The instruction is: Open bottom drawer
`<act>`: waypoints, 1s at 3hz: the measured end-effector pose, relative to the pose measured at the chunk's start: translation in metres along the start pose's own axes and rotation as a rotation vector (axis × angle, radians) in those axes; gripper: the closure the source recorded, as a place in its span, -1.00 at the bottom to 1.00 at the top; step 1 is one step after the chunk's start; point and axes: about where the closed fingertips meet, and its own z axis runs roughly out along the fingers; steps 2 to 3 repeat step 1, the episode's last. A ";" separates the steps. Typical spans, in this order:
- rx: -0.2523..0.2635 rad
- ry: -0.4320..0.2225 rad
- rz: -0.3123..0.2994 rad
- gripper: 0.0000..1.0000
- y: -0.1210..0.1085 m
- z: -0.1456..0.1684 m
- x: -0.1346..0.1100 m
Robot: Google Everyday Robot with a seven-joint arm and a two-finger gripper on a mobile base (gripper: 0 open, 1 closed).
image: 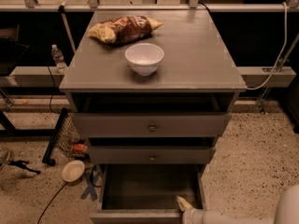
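The bottom drawer (149, 190) of the grey cabinet stands pulled far out, its plain grey box interior showing and empty; its front panel (135, 216) lies at the frame's lower edge and its knob is out of view. The middle drawer (152, 156) and the top drawer (150, 125) above it each stand slightly out, each with a round metal knob. My gripper (183, 204) reaches in from the lower right and sits at the right front corner of the bottom drawer, just inside its rim. Only a pale tip of it shows.
A white bowl (144, 58) and a chip bag (124, 29) lie on the cabinet top (196, 45). On the speckled floor to the left are a pale disc (73, 170), a cable and a black stand leg (55, 136), and a water bottle (58, 58) stands on a grey ledge.
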 end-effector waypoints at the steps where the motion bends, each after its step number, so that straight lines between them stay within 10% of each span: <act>1: 0.016 -0.005 -0.003 -1.00 -0.003 -0.004 -0.001; 3: 0.016 -0.005 -0.003 -1.00 -0.003 -0.004 -0.001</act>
